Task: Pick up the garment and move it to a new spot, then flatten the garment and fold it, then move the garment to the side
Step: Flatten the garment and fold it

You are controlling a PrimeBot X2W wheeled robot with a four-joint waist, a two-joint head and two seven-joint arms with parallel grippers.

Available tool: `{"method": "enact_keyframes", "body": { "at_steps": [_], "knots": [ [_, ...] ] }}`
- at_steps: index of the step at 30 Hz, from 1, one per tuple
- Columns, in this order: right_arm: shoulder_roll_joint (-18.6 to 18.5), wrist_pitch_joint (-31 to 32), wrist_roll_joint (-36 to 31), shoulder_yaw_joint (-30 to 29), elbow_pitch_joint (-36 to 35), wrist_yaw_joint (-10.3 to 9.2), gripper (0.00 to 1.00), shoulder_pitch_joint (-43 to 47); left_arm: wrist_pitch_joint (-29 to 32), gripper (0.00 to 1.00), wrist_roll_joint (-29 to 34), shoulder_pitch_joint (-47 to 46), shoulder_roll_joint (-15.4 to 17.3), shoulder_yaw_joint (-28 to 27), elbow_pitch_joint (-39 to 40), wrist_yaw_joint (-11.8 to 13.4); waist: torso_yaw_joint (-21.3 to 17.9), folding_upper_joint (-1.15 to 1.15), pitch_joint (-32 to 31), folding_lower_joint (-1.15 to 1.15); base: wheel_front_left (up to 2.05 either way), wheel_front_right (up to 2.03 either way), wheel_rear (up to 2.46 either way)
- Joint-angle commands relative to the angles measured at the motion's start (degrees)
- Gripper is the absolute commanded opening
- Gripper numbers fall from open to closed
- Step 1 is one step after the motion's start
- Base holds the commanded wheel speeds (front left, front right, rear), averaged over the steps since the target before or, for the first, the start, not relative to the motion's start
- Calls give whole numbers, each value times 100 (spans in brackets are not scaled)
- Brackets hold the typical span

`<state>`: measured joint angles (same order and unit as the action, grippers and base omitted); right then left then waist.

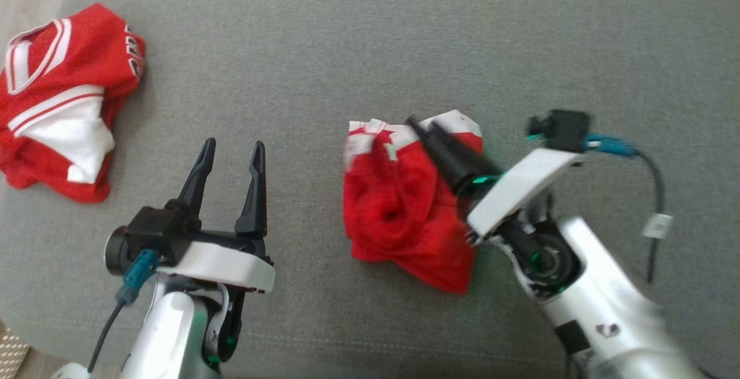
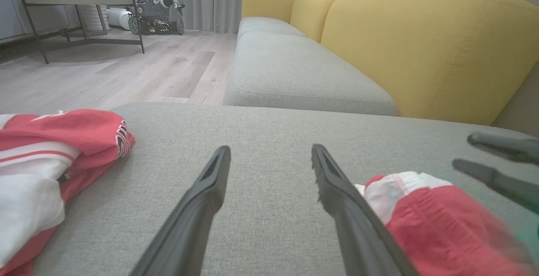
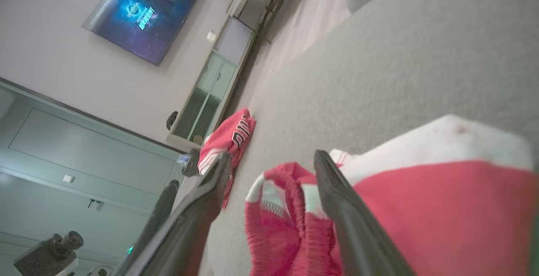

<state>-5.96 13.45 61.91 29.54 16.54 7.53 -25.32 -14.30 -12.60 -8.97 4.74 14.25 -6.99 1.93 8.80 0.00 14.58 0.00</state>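
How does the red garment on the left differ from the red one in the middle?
The left garment shows white stripes and lettering; the middle garment is mostly plain red with a gathered waistband. The right gripper is over the middle garment, well away from the left garment. Both are crumpled, red and white.
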Motion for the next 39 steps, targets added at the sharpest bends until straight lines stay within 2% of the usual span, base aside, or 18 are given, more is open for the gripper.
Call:
{"method": "enact_keyframes", "body": {
  "at_steps": [1,6,7,13,17,21,27,32,39],
  "knots": [
    [-136,-403,-123,14,-423,-4,100,-116,-70,100,74,-220,31,-208,183,-38,-69,0,-15,0,0,0,0],
    [-635,-1242,-617,-309,-694,-4,100,59,-70,100,89,-211,78,-269,161,-42,-195,0,-55,0,0,0,0],
    [-635,-1242,-617,-309,-694,-4,100,59,-70,100,89,-211,78,-269,161,-42,-195,0,-55,0,0,0,0],
    [-1036,-1942,-1465,-1037,-682,-4,100,461,-70,100,92,-137,179,-347,115,-7,-335,0,-195,0,0,0,0],
    [-1141,-2204,-2243,-1629,-727,-4,100,811,-31,100,78,-45,259,-398,115,41,-422,0,-306,0,0,0,0],
    [-1031,-2271,-3069,-2127,-933,-4,100,1148,32,100,45,84,338,-465,174,97,-516,0,-404,0,0,0,0],
    [-640,-2063,-3929,-2548,-1404,-4,100,1559,108,100,4,230,415,-530,314,173,-566,0,-513,0,0,0,0],
    [-368,-1861,-4284,-2680,-1746,-4,100,1867,150,100,-9,353,457,-532,422,215,-579,0,-626,0,0,0,0],
    [-220,-1657,-4588,-2750,-2005,-4,100,2259,161,100,-28,589,518,-510,512,238,-584,0,-854,0,0,0,0]
  ]
}}
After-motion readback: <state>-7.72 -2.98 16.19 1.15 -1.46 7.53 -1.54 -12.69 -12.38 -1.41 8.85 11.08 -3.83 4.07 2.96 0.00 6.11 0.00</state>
